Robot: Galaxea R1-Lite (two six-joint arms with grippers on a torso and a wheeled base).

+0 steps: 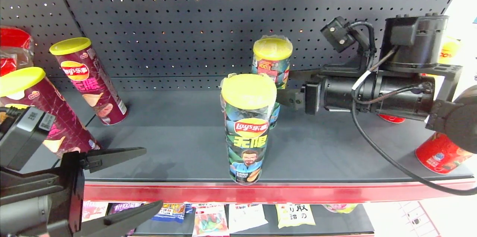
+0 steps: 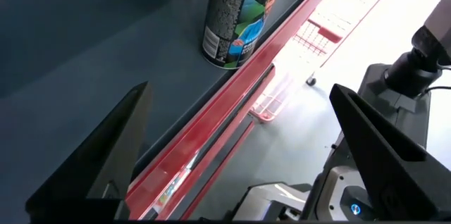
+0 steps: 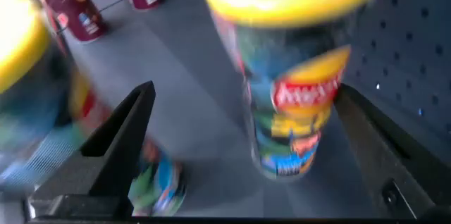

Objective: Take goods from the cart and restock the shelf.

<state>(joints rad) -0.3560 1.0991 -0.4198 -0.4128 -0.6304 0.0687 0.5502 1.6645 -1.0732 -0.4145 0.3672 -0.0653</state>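
Note:
Two green-and-blue chip cans with yellow lids stand on the dark shelf (image 1: 179,144). The front can (image 1: 248,129) (image 2: 236,13) is at the shelf's red edge. The rear can (image 1: 272,58) (image 3: 296,76) stands upright near the pegboard. My right gripper (image 1: 284,89) (image 3: 246,90) reaches in from the right, open, with the rear can between its fingers and a gap on each side. The front can's lid (image 3: 14,34) is on the can, beside one finger. Low at the front left, my left gripper (image 1: 149,179) (image 2: 239,90) is open and holds nothing, just outside the shelf edge.
Maroon chip cans (image 1: 89,80) stand on the shelf's left, red cans (image 1: 441,153) on its right. Snack packets (image 1: 246,216) lie on the lower shelf. A red wire cart (image 2: 317,34) stands on the floor beside the shelf. Free shelf room lies between the maroon cans and the front can.

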